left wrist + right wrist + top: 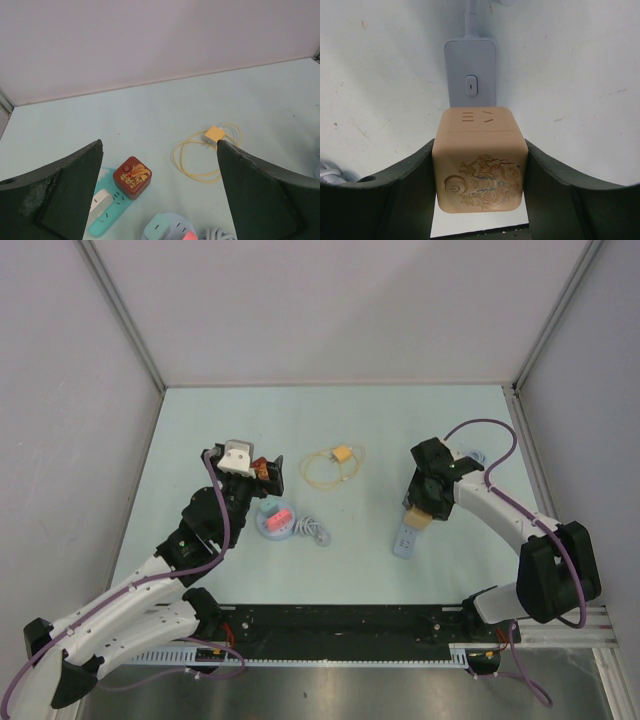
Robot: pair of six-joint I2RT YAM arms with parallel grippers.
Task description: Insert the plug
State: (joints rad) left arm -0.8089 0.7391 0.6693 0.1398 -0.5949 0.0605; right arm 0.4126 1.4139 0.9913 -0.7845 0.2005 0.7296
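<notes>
K: Tan cube plug is filling the rt wrist view, sitting right btwn the right gripper fingers. Both pads are pressing its left & right faces, so the pincer is clamping the cube.

M: Where's it sitting vs the strip?

K: Grey-blue power strip is lying flat on the table, straight ahead of the fingers. Cube is covering the strip's near end, and the switch & cord end are showing past it. Cube's top face is showing socket slots. Front face is showing a gold pattern & a power symbol. Whether the prongs are sitting in the strip's sockets, can't tell, since the underside is hidden.

M: Top cam agreeing?

K: Yep. Cube is peeking out under the rt wrist, at the strip's end farther from the arm bases, on the table's right half.

M: Left side?

K: left gripper is hanging wide open w/ nothing btwn its fingers, well apart from the tan cube. Below it a red-brown cube is sitting on a teal strip, just beside a white plug. Small yellow plug w/ its looped cable is lying farther out, near mid-table.
</notes>
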